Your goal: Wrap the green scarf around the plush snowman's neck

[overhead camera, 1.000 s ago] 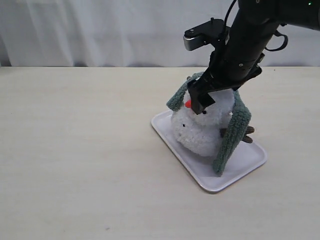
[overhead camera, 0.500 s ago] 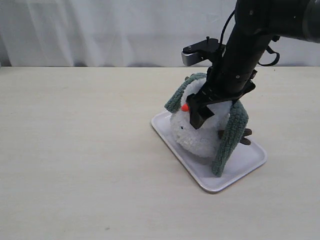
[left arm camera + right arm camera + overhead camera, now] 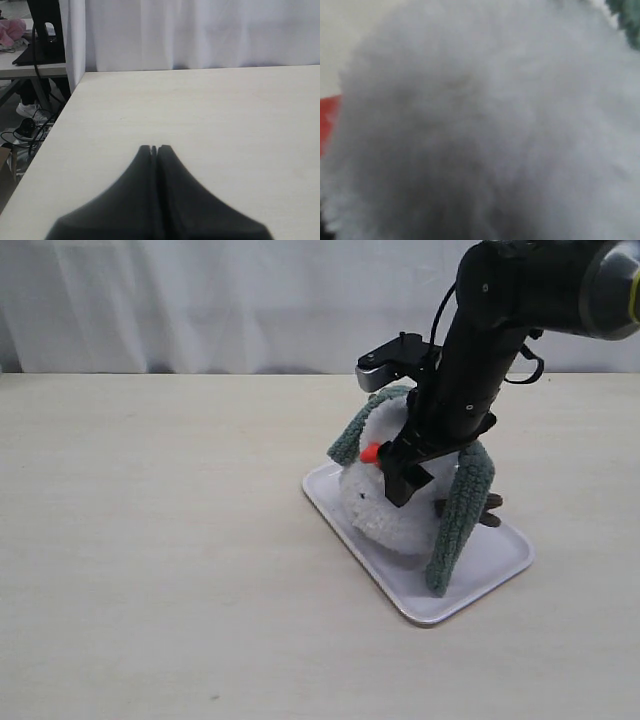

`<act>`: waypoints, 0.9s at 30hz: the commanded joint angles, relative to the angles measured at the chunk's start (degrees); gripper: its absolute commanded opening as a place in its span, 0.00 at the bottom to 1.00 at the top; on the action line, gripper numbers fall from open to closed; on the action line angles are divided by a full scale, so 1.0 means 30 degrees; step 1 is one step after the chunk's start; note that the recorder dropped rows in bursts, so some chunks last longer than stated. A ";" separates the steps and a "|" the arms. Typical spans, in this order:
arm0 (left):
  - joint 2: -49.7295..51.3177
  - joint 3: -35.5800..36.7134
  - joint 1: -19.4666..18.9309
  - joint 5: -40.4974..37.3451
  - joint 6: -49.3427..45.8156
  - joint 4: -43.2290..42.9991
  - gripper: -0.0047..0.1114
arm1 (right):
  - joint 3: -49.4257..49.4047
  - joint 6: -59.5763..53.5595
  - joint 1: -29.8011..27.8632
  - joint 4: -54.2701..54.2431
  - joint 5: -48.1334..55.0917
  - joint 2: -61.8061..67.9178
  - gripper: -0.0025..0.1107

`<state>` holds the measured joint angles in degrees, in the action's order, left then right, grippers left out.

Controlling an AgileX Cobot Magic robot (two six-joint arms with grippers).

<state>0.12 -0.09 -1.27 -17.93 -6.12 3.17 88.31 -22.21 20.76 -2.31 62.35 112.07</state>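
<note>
Right gripper (image 3: 404,478) lower against the plush snowman (image 3: 382,515) than 1 second ago, its jaws buried in fur so cannot tell, green scarf (image 3: 455,515) draped over the head, snowman on white tray (image 3: 495,556), left gripper (image 3: 155,149) jaws closed, empty

Fluffy plush snowman (image 3: 380,515), fuzzy cloth scarf (image 3: 458,512), perhaps plastic tray (image 3: 496,560).

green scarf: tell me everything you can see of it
The green scarf is a long, fuzzy grey-green fabric strip draped over the top of the plush snowman on the white tray. One short end hangs beside the orange nose. The longer end falls down the other side, its rounded tip reaching the tray. The right gripper covers its middle; a grip cannot be confirmed.
</note>
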 commanded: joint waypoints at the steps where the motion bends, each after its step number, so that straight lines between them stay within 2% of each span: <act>1: -0.0040 0.0030 -0.0032 0.0130 0.0127 -0.0041 0.04 | -0.0030 -0.0968 -0.0007 0.0146 -0.0209 0.0230 0.52; 6: -0.0040 0.0030 -0.0032 0.0130 0.0127 -0.0041 0.04 | -0.0030 -0.2643 0.0025 0.0194 0.0068 0.0230 0.19; 8: -0.0040 0.0030 -0.0032 0.0130 0.0127 -0.0041 0.04 | -0.0030 -0.3436 0.0025 0.0194 0.0171 0.0230 0.08; 9: -0.0040 0.0030 -0.0032 0.0130 0.0127 -0.0041 0.04 | -0.0030 -0.4009 0.0025 0.0194 0.0107 0.0230 0.06; 13: -0.0040 0.0030 -0.0032 0.0130 0.0127 -0.0041 0.04 | -0.0030 -0.5695 0.0025 0.0631 -0.0068 0.0230 0.06; 19: -0.0040 0.0030 -0.0032 0.0130 0.0127 -0.0041 0.04 | -0.0030 -1.1322 0.0025 0.0260 0.0117 0.0230 0.06; 25: -0.0040 0.0030 -0.0032 0.0130 0.0127 -0.0041 0.04 | -0.0030 -2.0776 0.0025 -0.0170 0.0751 0.0230 0.06; 27: -0.0040 0.0030 -0.0032 0.0130 0.0127 -0.0041 0.04 | -0.0030 -2.1521 0.0025 -0.0240 0.0340 0.0230 0.06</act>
<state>0.12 -0.09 -1.27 -17.93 -6.12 3.17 88.31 -78.35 20.76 -3.09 63.43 112.62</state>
